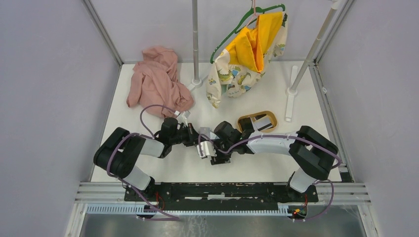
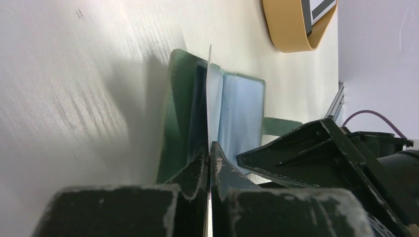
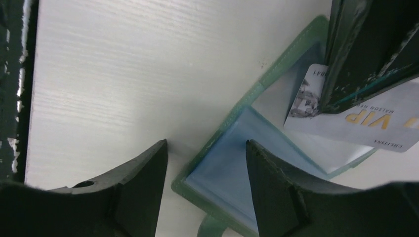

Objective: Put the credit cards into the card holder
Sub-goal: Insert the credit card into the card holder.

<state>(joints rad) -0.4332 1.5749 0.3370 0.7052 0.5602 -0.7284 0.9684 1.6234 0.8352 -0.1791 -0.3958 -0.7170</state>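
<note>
your left gripper (image 2: 209, 148) pinches the card (image 2: 214, 98) edge-on at the open holder (image 2: 180, 108) flat on the table (image 2: 74, 74), right gripper (image 3: 206, 145) spread over its edge, so line the card up with the slot and slide slowly.

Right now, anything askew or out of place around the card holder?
Yes: the white VIP card, pinched in the left end effector, lies slanted across the open card holder, one end hanging past its edge, not squared to a slot. A crumpled pink cloth at far left also looks unrelated.
</note>
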